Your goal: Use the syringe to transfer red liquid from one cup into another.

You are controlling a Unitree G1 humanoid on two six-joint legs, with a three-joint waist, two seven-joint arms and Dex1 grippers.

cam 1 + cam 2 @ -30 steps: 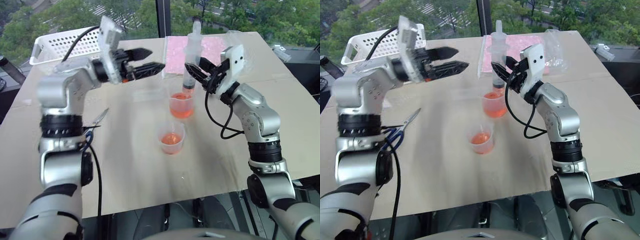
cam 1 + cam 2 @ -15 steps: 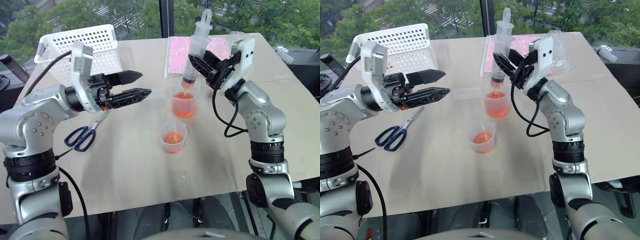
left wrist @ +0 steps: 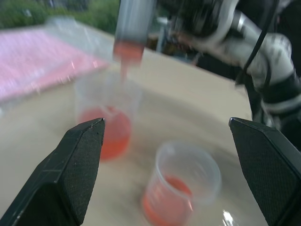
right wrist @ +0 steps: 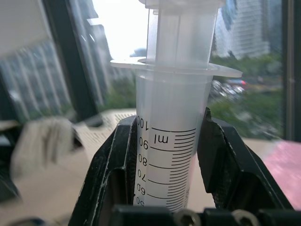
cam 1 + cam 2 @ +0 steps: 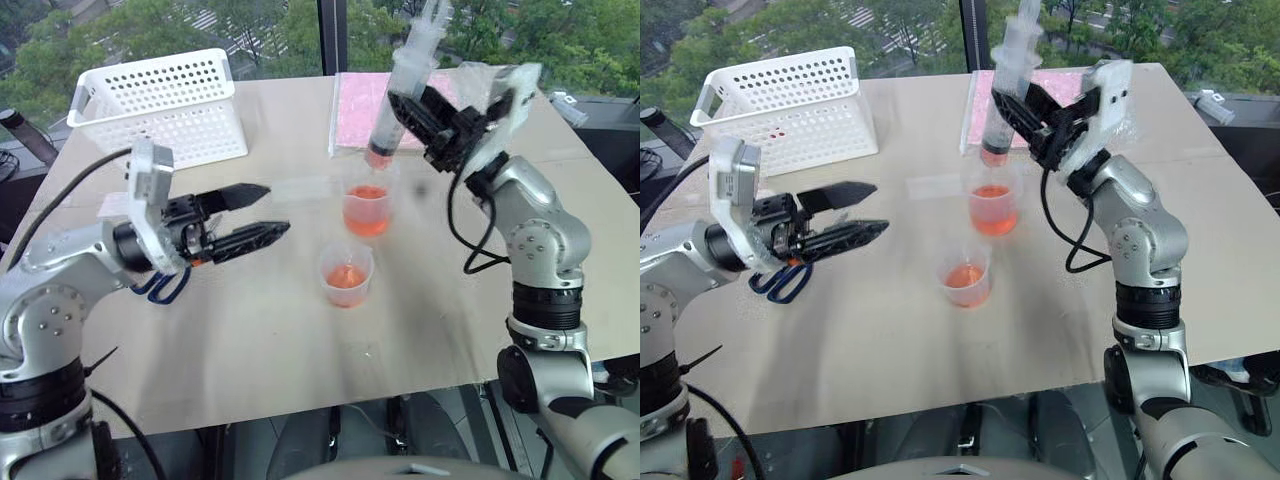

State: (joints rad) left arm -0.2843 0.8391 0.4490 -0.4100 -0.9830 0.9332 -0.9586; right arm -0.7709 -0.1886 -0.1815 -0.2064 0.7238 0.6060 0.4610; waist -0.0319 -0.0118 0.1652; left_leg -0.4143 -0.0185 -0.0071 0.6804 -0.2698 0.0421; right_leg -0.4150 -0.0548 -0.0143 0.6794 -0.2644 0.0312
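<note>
My right gripper (image 5: 408, 108) is shut on the barrel of the syringe (image 5: 410, 70), which hangs tilted with its plunger end up. Its tip, with a little red liquid (image 3: 128, 49) in the barrel's bottom, hangs just above the taller cup (image 5: 367, 205). That cup holds red liquid. In front of it stands the shorter cup (image 5: 346, 275), also with red liquid at the bottom. My left gripper (image 5: 275, 210) is open and level, pointing at the cups from their left, well apart from them. In the right wrist view the fingers (image 4: 113, 174) clamp the scale-marked syringe (image 4: 171, 155).
A white perforated basket (image 5: 160, 100) stands at the back left. Blue-handled scissors (image 5: 165, 285) lie partly hidden behind my left gripper. A pink sheet (image 5: 365, 95) and a clear plastic bag (image 5: 480, 75) lie at the back, behind the cups.
My left gripper has drawn back and down to the left, away from the cups. My right gripper has lifted and tilted the syringe, so its tip is now clear of the taller cup.
</note>
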